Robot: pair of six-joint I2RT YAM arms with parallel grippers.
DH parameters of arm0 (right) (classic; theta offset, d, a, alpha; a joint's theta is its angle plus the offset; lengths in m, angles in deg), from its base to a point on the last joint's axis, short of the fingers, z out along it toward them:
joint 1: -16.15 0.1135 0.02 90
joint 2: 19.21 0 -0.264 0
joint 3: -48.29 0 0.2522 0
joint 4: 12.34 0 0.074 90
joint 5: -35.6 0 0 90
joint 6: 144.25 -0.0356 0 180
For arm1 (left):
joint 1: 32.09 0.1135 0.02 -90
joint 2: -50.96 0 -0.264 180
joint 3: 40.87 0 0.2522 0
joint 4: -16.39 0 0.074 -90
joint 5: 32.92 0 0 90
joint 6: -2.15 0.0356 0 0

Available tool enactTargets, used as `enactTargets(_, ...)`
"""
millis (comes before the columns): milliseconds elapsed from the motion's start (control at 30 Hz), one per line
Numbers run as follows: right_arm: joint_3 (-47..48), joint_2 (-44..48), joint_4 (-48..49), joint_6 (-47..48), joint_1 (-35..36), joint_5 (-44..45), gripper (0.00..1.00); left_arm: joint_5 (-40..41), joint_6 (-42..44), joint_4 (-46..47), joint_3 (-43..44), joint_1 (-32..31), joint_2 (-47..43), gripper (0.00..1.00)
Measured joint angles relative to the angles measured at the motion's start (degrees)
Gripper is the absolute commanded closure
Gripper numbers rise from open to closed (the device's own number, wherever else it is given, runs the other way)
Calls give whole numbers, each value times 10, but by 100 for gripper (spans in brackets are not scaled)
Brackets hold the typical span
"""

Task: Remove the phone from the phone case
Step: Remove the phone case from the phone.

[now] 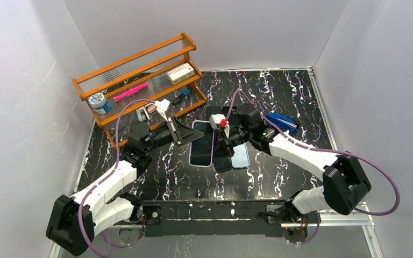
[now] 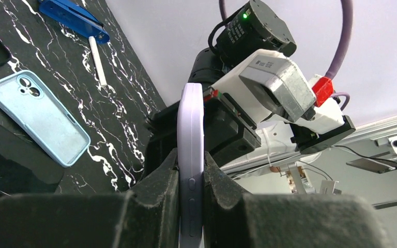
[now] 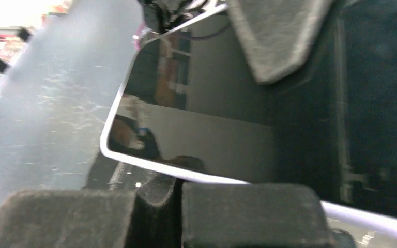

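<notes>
Left gripper (image 2: 191, 164): closed on the lavender phone case (image 2: 191, 116), one pad on each broad face.
Right gripper (image 1: 225, 143): at the case side opposite the left gripper; closed, gripping nothing.
Clearance: rack (image 1: 140, 80) close behind the left gripper; light blue case (image 1: 241, 156) just beside the right gripper; open table (image 1: 161, 172) toward the bases.
Phone (image 3: 201, 119): seated in the case between both grippers; dark glossy screen, pale rim.

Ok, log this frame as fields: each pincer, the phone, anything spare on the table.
left pincer: shut on lavender-cased smartphone, clamping its thin edge
right pincer: shut on nothing, beside the same phone's opposite rim
phone: still inside its case
spare: empty light-blue silicone phone case, flat on black marbled table
</notes>
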Motion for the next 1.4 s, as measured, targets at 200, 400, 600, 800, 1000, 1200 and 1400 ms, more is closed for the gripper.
enactTargets(200, 16, -3, -10, 40, -2, 76, 86, 23, -5, -11, 0, -5, -7, 100)
enactTargets(400, -24, 20, 19, 5, -2, 123, 57, 43, 44, -65, 0, -9, -42, 100)
enactTargets(600, -104, 71, 69, -72, -2, 115, 46, 56, 79, -69, 0, -9, -64, 100)
enactTargets(800, -147, 88, 188, -185, -2, 79, 44, 62, 87, -47, 0, -9, -68, 100)
enactTargets(1000, -156, 88, 306, -283, -2, 58, 46, 62, 87, -37, -3, -9, -69, 100)
enactTargets(1200, -156, 82, 366, -333, -1, 49, 53, 62, 83, -28, -6, -9, -69, 100)
enactTargets(1400, -156, 67, 381, -349, -1, 42, 65, 63, 75, -17, -8, -9, -69, 100)
